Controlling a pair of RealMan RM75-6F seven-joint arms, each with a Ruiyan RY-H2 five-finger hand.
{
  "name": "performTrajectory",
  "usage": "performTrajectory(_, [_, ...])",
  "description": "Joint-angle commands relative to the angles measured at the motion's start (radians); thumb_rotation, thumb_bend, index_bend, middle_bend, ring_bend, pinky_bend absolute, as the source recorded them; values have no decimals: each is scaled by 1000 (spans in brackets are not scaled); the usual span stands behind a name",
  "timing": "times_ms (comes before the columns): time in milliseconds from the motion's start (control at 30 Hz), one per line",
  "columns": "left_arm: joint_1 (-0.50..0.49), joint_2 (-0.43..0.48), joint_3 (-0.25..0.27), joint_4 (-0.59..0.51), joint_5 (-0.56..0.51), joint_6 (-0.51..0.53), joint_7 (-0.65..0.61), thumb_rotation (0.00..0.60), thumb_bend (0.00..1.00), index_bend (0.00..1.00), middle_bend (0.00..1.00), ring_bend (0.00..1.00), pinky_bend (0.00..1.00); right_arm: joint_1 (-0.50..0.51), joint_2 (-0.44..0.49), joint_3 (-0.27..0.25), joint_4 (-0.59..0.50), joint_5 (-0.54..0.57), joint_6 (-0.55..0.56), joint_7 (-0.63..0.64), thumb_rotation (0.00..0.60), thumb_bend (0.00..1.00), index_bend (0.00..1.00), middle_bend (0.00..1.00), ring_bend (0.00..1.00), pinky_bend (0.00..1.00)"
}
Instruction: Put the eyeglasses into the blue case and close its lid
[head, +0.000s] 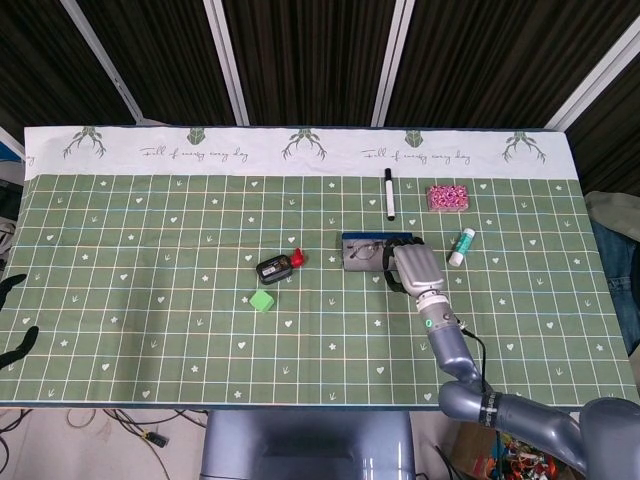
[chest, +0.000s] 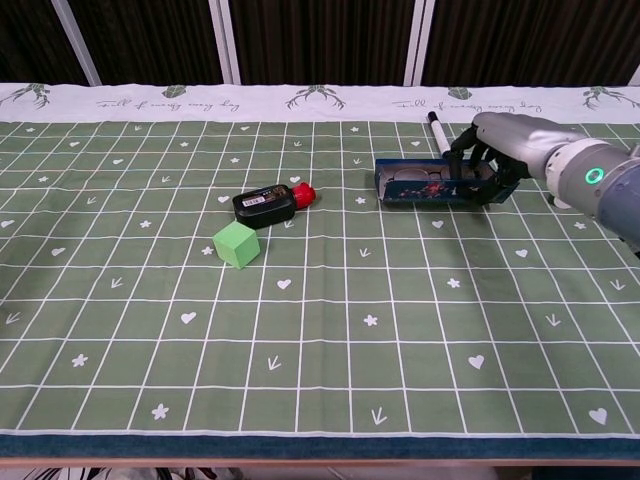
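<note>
- Your left hand (head: 12, 345) shows only as dark fingertips at the lower left edge of the head view; its state cannot be told.
- The eyeglasses (chest: 425, 183) lie inside the open blue case (chest: 400, 190), right of frame centre.
- Your right hand (chest: 492, 150) grips the case's right end, fingers curled over it.

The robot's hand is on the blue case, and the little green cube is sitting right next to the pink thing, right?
Not quite. The right hand is on the blue case, but the green cube sits near the black bottle with the red cap, not the pink thing. The pink thing is far off, across the table. The head view shows it.
</note>
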Motion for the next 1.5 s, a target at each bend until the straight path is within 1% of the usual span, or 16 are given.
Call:
performTrajectory(33, [0,-1,0,-1,0,0,2,600,316,167,0,0,0,-42,80,-28,-114,-10,25,-9,600,484,835,288,312,238])
performTrajectory(233, [0,-1,1,-2,0,-1,5,600,317,168,0,0,0,-56,163,-40,-232,19,36,-65,600,484,835,276,311,237])
performTrajectory(400, [0,-2,2,-3,0,-1,7,600,317,168,0,0,0,-32,212,-34,-294,90,7,-134,600,484,842,270,308,237])
performTrajectory(467, [1,-2,2,-3,1,0,8,600,317,168,0,0,0,-8,226,-27,-307,138,-15,-172,600,484,842,270,308,237])
performTrajectory(533, [2,-2,2,-4,1,3,7,600,316,168,0,0,0,36,231,-23,-293,228,-57,-232,600,484,842,270,308,237])
performTrajectory(633, [2,-1,2,-4,1,3,6,600,317,168,0,0,0,68,230,-25,-285,302,-73,-272,600,484,843,270,308,237])
performTrajectory(733, [2,-1,1,-4,0,3,4,600,317,168,0,0,0,87,228,-31,-279,345,-76,-293,600,483,843,268,308,237])
performTrajectory(933, [1,0,0,-1,-2,0,2,600,317,168,0,0,0,116,215,-33,-252,390,-72,-302,600,484,846,267,309,237])
performTrajectory(1267, [2,0,1,-2,-1,2,3,600,317,169,0,0,0,176,168,-37,-151,466,-97,-314,600,484,846,257,308,237])
performTrajectory(1500, [2,0,1,-1,0,0,3,600,317,169,0,0,0,208,149,-38,-103,515,-101,-328,600,484,846,257,308,237])
